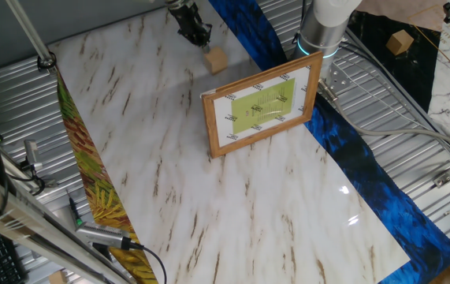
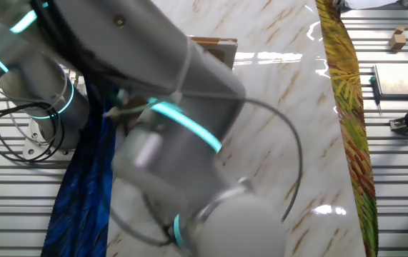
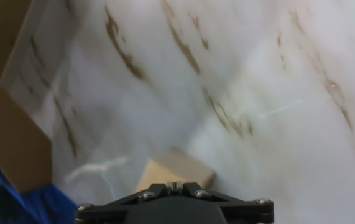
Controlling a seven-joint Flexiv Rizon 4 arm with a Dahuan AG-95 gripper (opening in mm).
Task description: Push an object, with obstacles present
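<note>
Marble-patterned tabletop (image 1: 209, 197) is lying flat and looking slick. A framed picture (image 1: 262, 108) is standing upright mid-table, acting as the obstacle. The gripper (image 1: 199, 35) is hanging at the far side, fingers pressed together and carrying nothing, tip just beside the wooden block (image 1: 216, 60); contact cannot be told. The block is sitting near the far edge, apart from the frame. It is probably light, rigid and apt to slide and twist, so pushing low and square on a flat face seems best. It is showing as a small, pale tan cube.

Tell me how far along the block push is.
Approach looks done: the tool, fingers together, sits right by the wooden block. In hand: making contact, though I can't tell if they touch. Left, it seems: the push across the marble table, avoiding the upright picture frame.
</note>
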